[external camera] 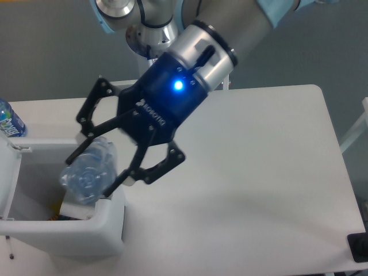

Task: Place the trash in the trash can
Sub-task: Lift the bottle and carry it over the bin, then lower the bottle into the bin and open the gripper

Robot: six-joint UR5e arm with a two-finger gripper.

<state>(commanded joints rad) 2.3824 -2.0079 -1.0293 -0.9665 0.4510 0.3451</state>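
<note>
Bottle (89,175) clear glossy plastic — bin (69,238) smooth white.

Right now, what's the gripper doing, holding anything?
Gripper: closed on the crushed plastic bottle, held over the open trash can.

The arm reaches down and to the left from the top, a blue light on its wrist, and the black gripper (95,167) squeezes something clear between its fingers

View count: one fixed camera.
Position: high, before the white rectangular table (270,172).
Facing: downward, toward the arm's white cylindrical base pedestal (155,52).
Range: close.
</note>
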